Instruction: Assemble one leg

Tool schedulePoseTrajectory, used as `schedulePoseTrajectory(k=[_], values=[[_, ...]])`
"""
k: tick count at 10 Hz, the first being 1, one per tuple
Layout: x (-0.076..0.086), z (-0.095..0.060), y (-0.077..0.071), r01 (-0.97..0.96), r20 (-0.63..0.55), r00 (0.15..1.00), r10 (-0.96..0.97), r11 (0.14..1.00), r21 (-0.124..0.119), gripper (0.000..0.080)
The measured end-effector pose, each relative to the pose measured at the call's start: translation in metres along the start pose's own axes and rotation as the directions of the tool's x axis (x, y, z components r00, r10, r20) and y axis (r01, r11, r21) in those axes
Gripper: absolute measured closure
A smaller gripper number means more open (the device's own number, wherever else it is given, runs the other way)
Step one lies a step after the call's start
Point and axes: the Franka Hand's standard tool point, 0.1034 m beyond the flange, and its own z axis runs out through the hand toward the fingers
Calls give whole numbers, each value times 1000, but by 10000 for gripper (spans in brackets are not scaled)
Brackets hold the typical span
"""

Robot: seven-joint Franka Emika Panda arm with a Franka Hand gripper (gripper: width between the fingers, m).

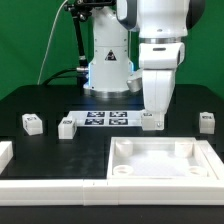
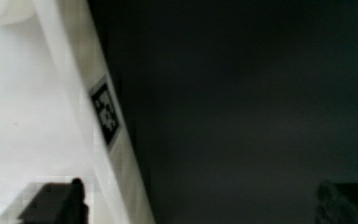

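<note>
Leg (image 1: 152,122) sat on the table (image 1: 40,100) off to the side of the gripper (image 1: 152,113), not between its tips. The panel (image 1: 165,160) lay just beyond the gripper on the exterior camera's side, and the marker board (image 1: 107,119) lay close beside it. The jaws stood wide open and held nothing. In the wrist view the two fingertips (image 2: 51,205) were far apart, one against a white tagged body (image 2: 34,100) and the other over bare table. That body was the panel's edge, not the leg. It lay hard over toward one finger rather than centred in the gap, and that was the main risk as I judged it. A closing stroke from such an offset would likely shove the panel sideways first, skidding or twisting it on the smooth table. A further descent might bring that finger down on top of the panel instead of beside it, jamming or tipping it. A pinch on a corner alone would probably let the small plastic post swivel or slip on lifting. The spare legs (image 1: 32,124) lay well apart from the gripper and seemed safe.
</note>
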Motion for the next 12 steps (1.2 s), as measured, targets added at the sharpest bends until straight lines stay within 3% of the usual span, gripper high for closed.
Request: schedulePoseTrajectory(k=[3, 4, 7, 10, 12], values=[[0, 1, -2, -203, -3, 979, 203, 979, 4, 151], [-1, 5, -10, -410, -6, 912, 411, 912, 20, 151], [16, 9, -24, -728, 3, 684, 729, 684, 42, 151], [44, 10, -41, -920, 26, 391, 920, 389, 57, 151], [63, 7, -44, -974, 31, 221, 975, 218, 65, 151]])
